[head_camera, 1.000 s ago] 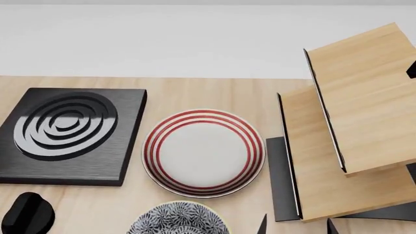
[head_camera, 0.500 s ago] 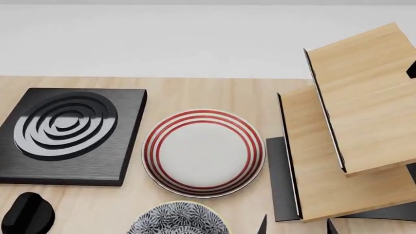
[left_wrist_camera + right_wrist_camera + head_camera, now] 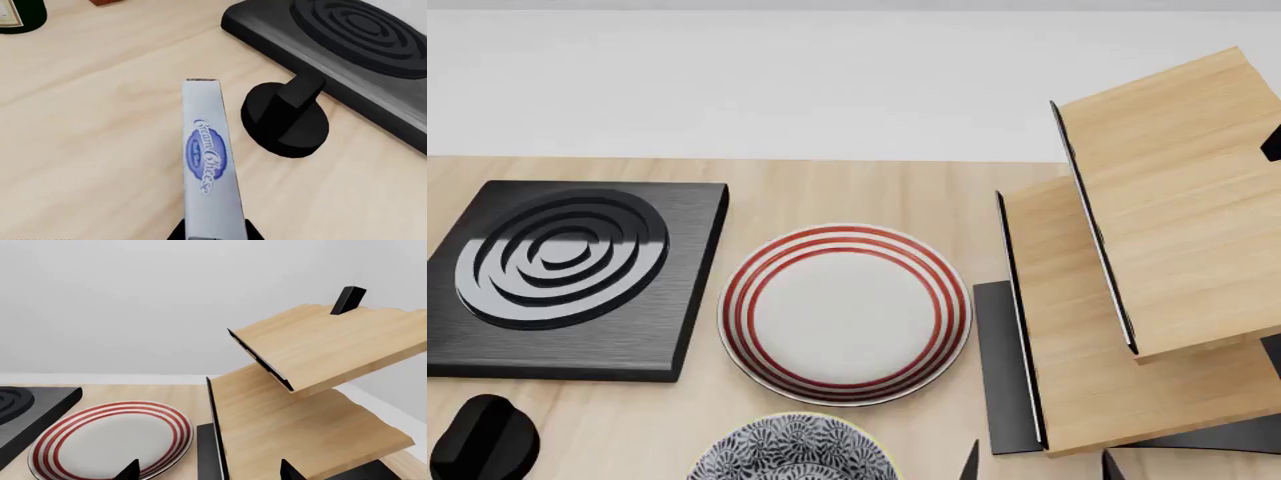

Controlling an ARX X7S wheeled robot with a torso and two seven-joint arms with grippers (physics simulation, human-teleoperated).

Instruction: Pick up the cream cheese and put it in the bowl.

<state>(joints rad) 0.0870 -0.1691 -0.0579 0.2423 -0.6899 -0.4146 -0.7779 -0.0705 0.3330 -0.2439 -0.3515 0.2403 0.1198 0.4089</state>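
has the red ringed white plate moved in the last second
No. In the head view the white plate with red rings sits in the same spot between the black ridged stove block and the tilted wooden shelf.

Stove block (image 3: 561, 275) toward the desk's (image 3: 868, 185) left edge; plate (image 3: 845, 313) right of it; shelf rack (image 3: 1134, 300) rightmost; bowl (image 3: 790, 452) before the plate; knob (image 3: 481, 440) before the block.

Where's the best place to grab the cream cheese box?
Grab the cream cheese across its two long narrow sides, near one end. The box is long and slim, so a gripper closes easily over the thin width. In the left wrist view, the left gripper already seems to hold it that way at the near end, though its fingers are mostly out of view.
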